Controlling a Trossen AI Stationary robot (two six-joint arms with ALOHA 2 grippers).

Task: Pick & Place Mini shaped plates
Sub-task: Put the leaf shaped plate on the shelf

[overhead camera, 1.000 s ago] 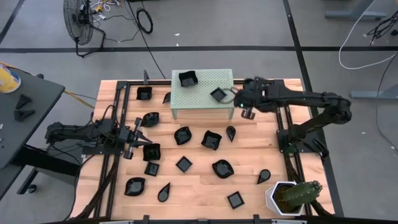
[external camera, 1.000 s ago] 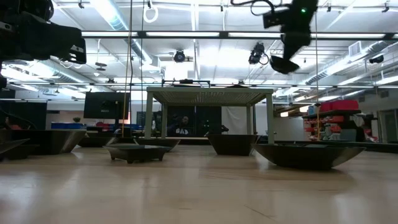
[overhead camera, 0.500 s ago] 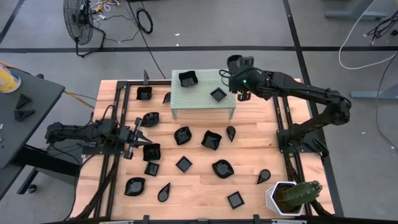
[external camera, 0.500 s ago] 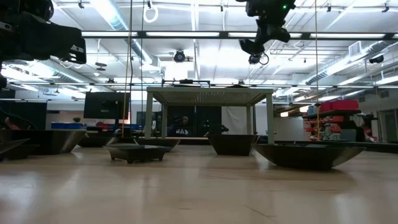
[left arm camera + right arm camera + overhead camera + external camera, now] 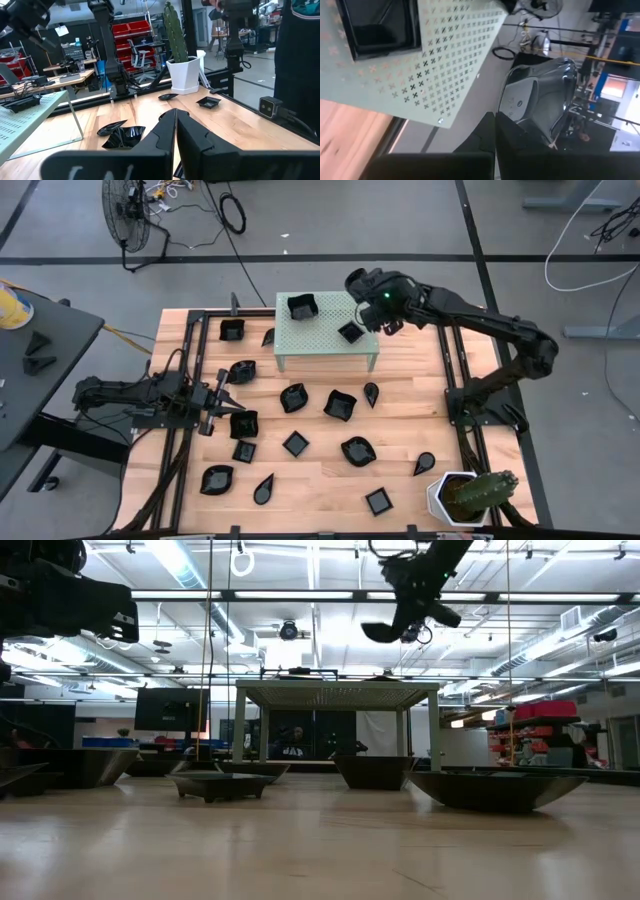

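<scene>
The right gripper (image 5: 362,288) hung clenched on a black plate above the green stand (image 5: 325,350), just beside the small plate (image 5: 350,332) on it, and I feared a careless sweep might knock that plate off.

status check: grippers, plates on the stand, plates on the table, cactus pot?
left gripper: shut, empty, low by the table's left side.
right gripper: shut, holding a black plate, above the stand's far right corner.
green stand: upright, two black plates on top.
other plates: scattered on the table.
cactus pot: upright.
</scene>
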